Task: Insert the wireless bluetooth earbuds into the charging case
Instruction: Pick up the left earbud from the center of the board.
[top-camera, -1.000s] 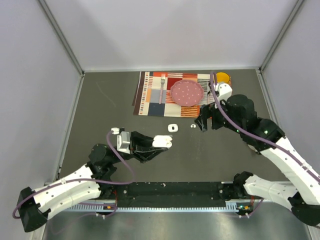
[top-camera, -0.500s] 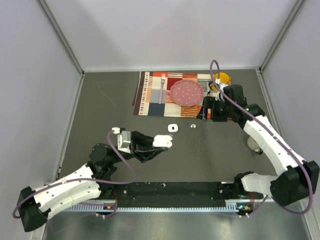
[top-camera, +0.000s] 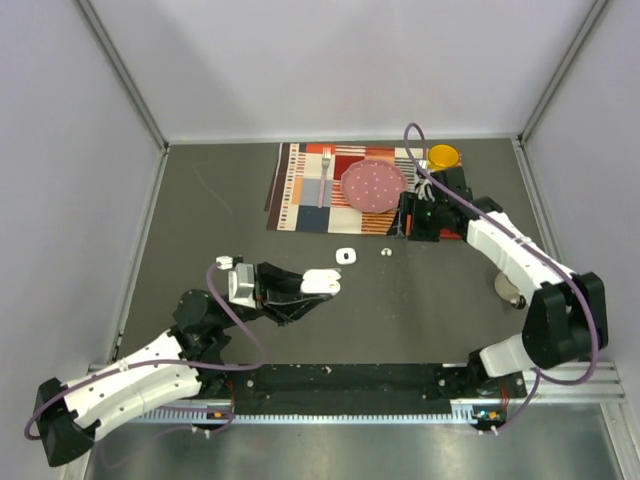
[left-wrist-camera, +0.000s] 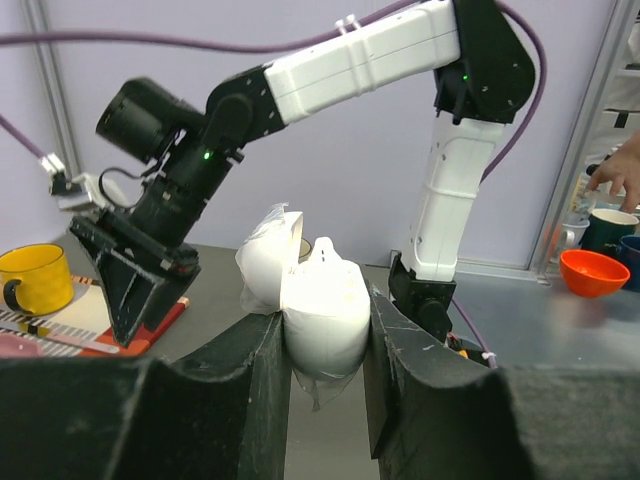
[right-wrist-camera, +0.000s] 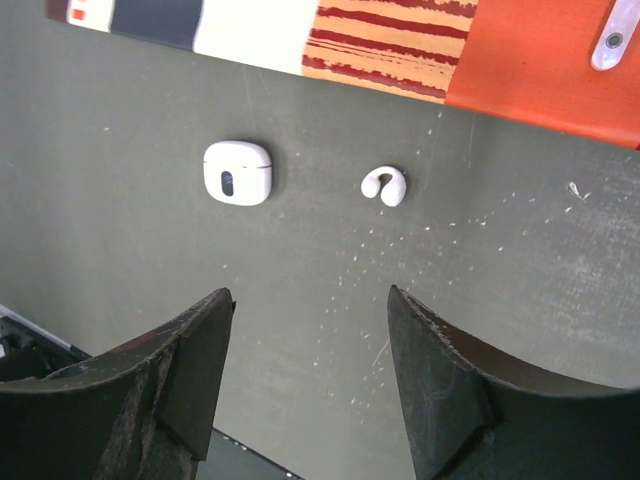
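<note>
Descent marks this moment: your right gripper, jaws closing but empty, has come down over the placemat's edge, with the earbud still on the worktop, apart from the charging case pinched in your left gripper, so you still have the pickup to make.

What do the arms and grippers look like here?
The left arm and right arm have white shell links with black joints. A purple cable runs along each. The left gripper and right gripper each have two black wedge-shaped fingers. A green light glows on the right arm's wrist.
</note>
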